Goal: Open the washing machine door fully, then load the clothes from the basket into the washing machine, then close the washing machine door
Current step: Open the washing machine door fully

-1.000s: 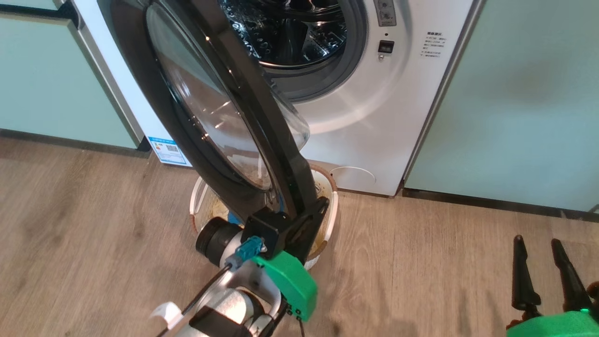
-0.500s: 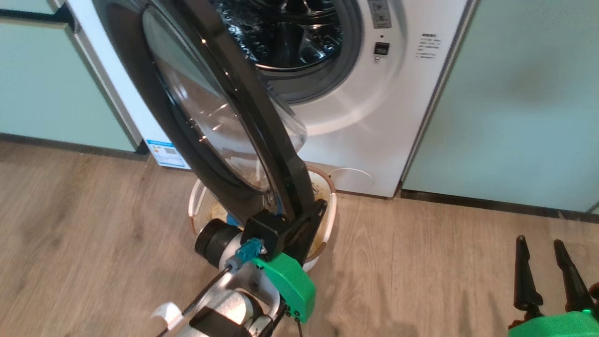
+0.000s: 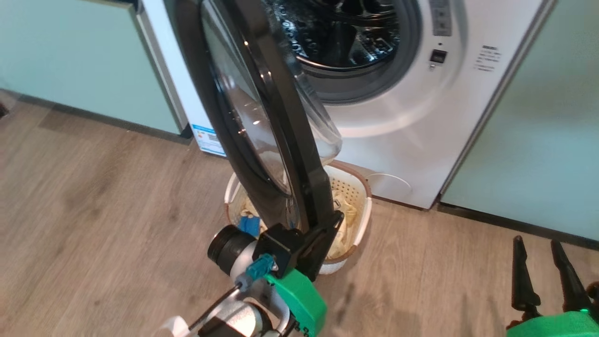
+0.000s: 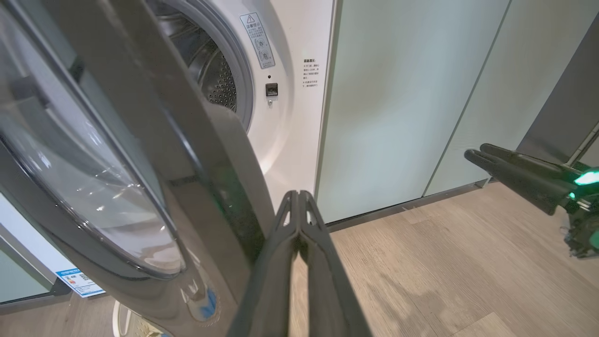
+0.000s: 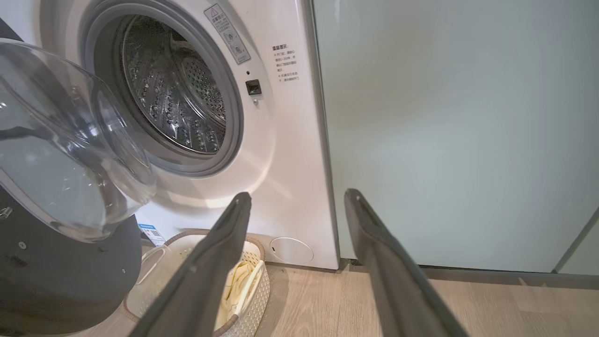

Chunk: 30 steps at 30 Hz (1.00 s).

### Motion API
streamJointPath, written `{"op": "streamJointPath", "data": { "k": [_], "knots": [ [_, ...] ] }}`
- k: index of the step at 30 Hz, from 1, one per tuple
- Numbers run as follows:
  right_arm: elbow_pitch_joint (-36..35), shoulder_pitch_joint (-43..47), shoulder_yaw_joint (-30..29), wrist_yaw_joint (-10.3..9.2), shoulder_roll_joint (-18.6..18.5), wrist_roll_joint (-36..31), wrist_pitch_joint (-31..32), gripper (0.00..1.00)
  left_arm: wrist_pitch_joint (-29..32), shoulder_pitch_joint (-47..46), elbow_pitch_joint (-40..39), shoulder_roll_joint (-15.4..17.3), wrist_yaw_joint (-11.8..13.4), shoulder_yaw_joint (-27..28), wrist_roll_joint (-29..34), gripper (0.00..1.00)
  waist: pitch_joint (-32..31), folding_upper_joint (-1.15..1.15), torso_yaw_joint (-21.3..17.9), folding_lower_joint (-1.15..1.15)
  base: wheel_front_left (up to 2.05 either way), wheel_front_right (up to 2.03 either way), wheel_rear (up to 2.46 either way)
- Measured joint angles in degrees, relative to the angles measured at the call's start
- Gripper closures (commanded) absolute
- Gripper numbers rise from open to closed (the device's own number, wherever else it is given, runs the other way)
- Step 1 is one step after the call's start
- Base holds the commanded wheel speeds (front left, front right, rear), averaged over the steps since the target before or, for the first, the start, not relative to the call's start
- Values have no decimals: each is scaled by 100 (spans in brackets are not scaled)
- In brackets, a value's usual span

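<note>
Head view. The big white front-loading washing machine (image 3: 402, 140) stands between pale green cabinets (image 3: 552, 140) on a wood-plank floor (image 3: 93, 210). Its large round glossy black door (image 3: 299, 154) is swung out from the hinge on the view's left, edge-on to the camera, leaving the steel drum (image 3: 346, 37) exposed. The door hangs over the small cream perforated plastic basket (image 3: 362, 196), which sits on the floor just in front of the machine. The pale yellow clothes (image 3: 344, 224) lie inside the basket, with a blue patch showing at its left end. The left arm (image 3: 262, 281) reaches up to the door's lower edge. The right gripper (image 3: 536, 243) hovers at the lower right, well apart from the door.

Left wrist view. The left gripper (image 4: 299, 199) has its two dark fingers pressed together with nothing between them. They lie just beside the door's rim – contact cannot be confirmed.

Right wrist view. The right gripper's fingers are spread wide and hold nothing. They point toward the machine's lower right corner. The basket with its clothes shows behind the left finger, under the door's bulging glass.
</note>
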Motion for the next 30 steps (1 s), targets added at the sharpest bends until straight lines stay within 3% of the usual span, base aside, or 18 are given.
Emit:
{"op": "streamJointPath", "data": {
  "k": [19,30],
  "knots": [
    [37,-4,77,0,-13,0,0,0,-242,79,-47,78,-27,-75,11,100,37,0,433,0,0,0,0],
    [67,-5,73,0,-56,0,0,0,-347,107,-73,104,185,4,20,100,101,0,868,0,0,0,0]
  ]
}}
